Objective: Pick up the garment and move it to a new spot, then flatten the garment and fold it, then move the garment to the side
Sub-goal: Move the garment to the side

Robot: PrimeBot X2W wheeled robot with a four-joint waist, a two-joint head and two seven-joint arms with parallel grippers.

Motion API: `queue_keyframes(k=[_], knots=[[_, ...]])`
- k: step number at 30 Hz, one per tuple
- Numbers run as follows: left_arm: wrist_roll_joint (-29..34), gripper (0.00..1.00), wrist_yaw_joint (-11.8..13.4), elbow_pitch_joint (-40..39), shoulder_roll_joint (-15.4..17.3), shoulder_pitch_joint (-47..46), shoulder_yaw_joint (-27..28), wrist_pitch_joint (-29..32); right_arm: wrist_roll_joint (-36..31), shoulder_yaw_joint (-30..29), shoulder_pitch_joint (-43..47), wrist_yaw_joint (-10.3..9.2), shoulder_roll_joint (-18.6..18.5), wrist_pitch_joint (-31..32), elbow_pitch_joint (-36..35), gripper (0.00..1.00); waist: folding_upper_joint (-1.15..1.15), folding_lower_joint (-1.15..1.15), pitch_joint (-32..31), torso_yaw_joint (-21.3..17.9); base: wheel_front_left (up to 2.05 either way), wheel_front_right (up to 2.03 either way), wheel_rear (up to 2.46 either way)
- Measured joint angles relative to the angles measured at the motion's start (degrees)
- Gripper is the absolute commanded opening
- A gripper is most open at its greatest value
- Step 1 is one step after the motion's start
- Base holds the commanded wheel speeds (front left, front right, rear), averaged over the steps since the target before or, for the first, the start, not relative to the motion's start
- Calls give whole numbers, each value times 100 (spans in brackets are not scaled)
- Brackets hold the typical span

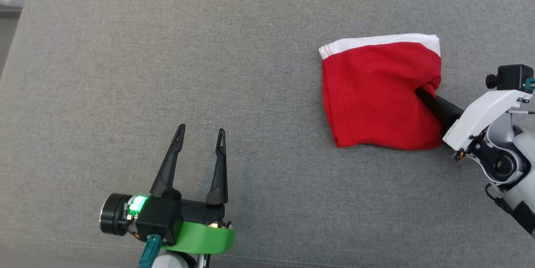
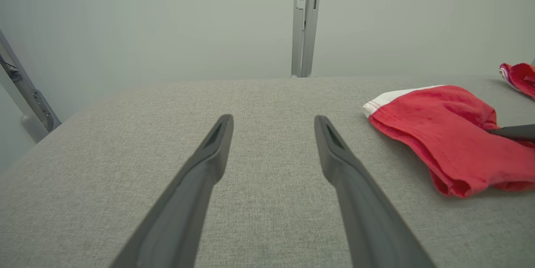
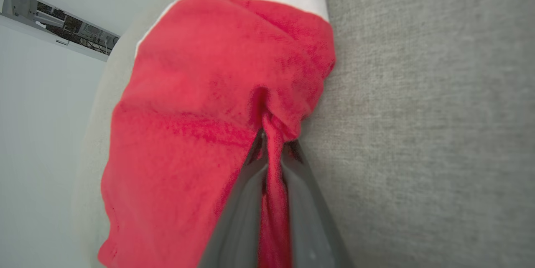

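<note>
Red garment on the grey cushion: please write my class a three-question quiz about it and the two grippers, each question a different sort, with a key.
1. True or false: the left gripper stands open, apart from the garment.
2. The band along the garment's far edge is: A white, B blue, C black.
3. Fill the gap: the right gripper is ____ on a pinch of red cloth.
Key: 1 true; 2 A; 3 shut.
</note>
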Motion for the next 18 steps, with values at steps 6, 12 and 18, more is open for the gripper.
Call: queue_keyframes(k=[6, 12, 18], knots=[[142, 100, -79, -115, 0, -113, 66, 0, -354, 313, -409, 0, -572, -457, -233, 0, 0, 0, 121, -252, 0, 0, 0], [336, 100, -226, -337, -1, -363, 152, 0, -609, 493, -950, 1, -1296, -730, -487, 0, 0, 0, 395, -567, 0, 0, 0], [482, 100, -411, -732, 12, -692, 225, 0, -815, 470, -1327, 1, -2031, -1072, -620, 0, 0, 0, 773, -892, 0, 0, 0]])
